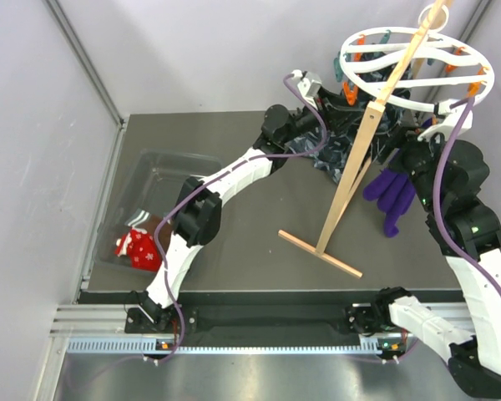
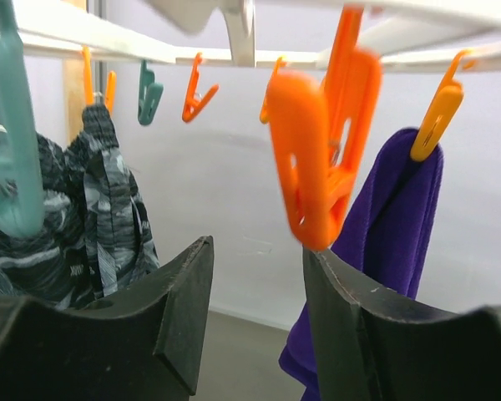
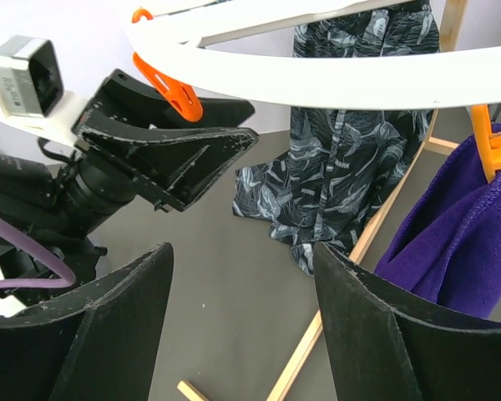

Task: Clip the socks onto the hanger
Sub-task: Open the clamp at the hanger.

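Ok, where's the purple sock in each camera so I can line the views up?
Top external: purple sock right of the wooden pole, lower than the hanger ring.
Left wrist: purple sock at the right, hanging from a clip.
Right wrist: purple sock at the right edge.
Shared landmark: the white hanger ring, overhead in both wrist views.

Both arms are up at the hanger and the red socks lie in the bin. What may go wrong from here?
The left end effector is open and empty just below an orange clip, while the red socks lie in the bin: the clip may get squeezed with nothing to clip.
The right end effector, open too, sits close under the hanger ring beside the purple sock: a bump might swing the hanger or pull that sock loose.
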{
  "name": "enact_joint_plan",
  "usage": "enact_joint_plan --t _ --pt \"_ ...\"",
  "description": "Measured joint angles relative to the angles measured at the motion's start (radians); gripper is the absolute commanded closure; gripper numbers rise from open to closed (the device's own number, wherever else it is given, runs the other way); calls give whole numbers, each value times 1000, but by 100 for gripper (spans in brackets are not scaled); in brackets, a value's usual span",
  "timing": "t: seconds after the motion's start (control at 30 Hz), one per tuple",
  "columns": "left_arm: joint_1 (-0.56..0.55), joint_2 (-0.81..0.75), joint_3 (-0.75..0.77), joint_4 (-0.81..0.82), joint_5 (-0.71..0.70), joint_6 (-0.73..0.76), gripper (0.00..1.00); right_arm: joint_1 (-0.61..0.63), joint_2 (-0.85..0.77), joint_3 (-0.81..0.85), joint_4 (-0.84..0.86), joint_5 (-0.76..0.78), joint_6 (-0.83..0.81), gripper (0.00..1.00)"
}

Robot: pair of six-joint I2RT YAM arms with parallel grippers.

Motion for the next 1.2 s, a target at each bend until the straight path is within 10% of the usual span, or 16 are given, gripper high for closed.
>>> enact_joint_plan --t 0.47,0.67,1.2 --pt "7 -26 24 27 -2 -23 61 0 4 16 -2 -16 0 31" --pt "6 -26 34 30 -2 -35 100 0 8 26 -2 -16 1 30" --pt "-100 -242 -241 -56 -116 154 100 0 65 46 27 -50 59 32"
